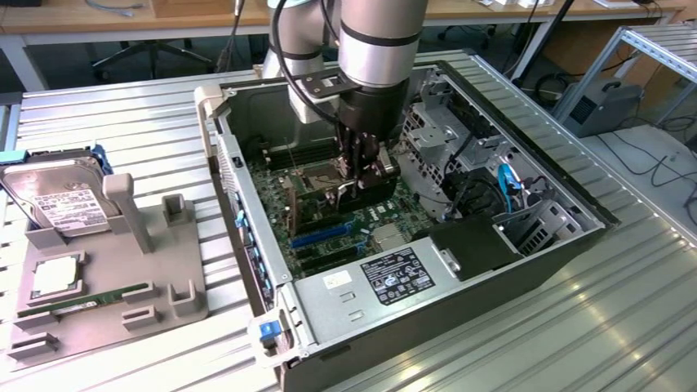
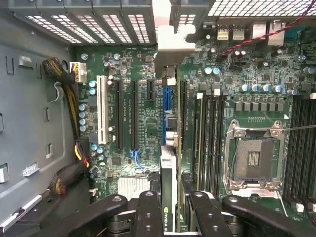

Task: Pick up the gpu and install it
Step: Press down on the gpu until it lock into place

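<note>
The gpu (image 2: 168, 192) is pinched edge-on between the fingers of the gripper (image 2: 170, 210), low in the middle of the wrist view, its silver bracket reaching up the centre toward the case's rear slots. In the exterior view the gripper (image 1: 360, 175) hangs mid-frame inside the open computer case (image 1: 566, 245), over the motherboard (image 2: 247, 74). This looks like the install step: the card seems lined over the blue slot (image 2: 166, 101), so seating it calls for a straight, square push.
</note>
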Robot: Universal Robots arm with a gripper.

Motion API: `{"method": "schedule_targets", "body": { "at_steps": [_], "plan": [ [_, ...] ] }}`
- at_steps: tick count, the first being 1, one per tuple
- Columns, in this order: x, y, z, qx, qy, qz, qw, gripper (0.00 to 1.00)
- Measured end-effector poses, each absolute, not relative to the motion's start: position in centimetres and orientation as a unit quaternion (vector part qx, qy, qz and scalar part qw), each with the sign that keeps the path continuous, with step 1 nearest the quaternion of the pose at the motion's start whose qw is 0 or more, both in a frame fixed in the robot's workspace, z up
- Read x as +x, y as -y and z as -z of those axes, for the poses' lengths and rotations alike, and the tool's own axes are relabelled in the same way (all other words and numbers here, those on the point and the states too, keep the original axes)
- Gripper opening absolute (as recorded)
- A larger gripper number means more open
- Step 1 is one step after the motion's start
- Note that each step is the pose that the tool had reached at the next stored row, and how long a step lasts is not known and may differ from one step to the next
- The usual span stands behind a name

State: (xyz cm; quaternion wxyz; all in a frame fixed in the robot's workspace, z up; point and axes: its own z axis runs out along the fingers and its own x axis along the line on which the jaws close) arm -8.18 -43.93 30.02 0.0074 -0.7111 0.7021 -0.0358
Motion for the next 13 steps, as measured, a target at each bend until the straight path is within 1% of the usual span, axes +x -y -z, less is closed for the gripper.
{"method": "schedule_targets", "body": {
  "at_steps": [2,4,13],
  "plan": [
    [-8.18,43.92,-30.01,-0.711,-0.702,0.033,0.005,0.26],
    [-8.18,43.93,-29.98,-0.711,-0.702,0.026,-0.001,0.26],
    [-8.56,43.93,-29.62,-0.707,-0.706,0.027,-0.002,0.26]
  ]
}}
